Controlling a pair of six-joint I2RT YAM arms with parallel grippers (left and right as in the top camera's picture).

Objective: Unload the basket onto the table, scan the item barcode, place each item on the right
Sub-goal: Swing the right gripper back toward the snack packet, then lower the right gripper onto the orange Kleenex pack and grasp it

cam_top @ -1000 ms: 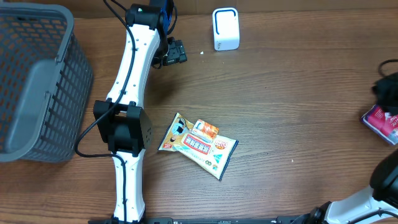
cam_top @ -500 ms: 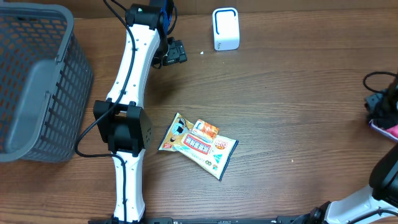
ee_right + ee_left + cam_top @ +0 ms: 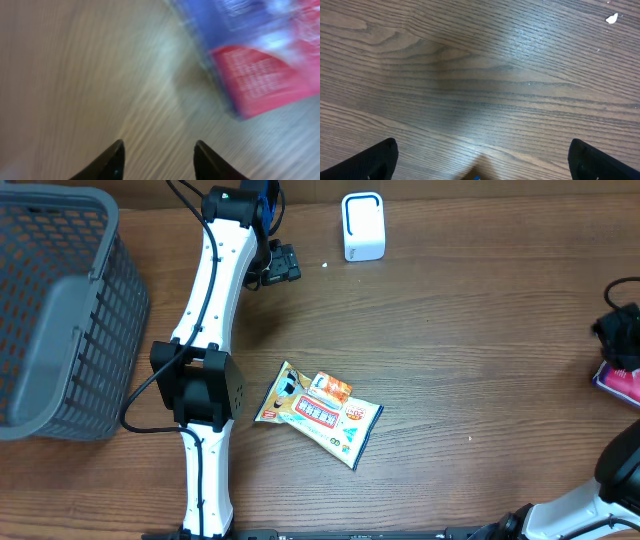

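- Right hand (image 3: 159,152) now parted wider, empty, drawn back from red packet (image 3: 620,383) at three o'clock edge of worktop (image 3: 480,330).
- Left hand (image 3: 485,162) wide, idle: scan not begun.

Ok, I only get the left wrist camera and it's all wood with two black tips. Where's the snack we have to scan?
Observer: The snack packet lies flat in the middle of the table, beside the left arm.
Operator: And the scanner thing?
Observer: A white box, likely the scanner, stands at the table's far edge.
Operator: What's the other arm doing?
Observer: The right arm's fingers are apart and empty, next to a red-and-blue packet at the right edge.
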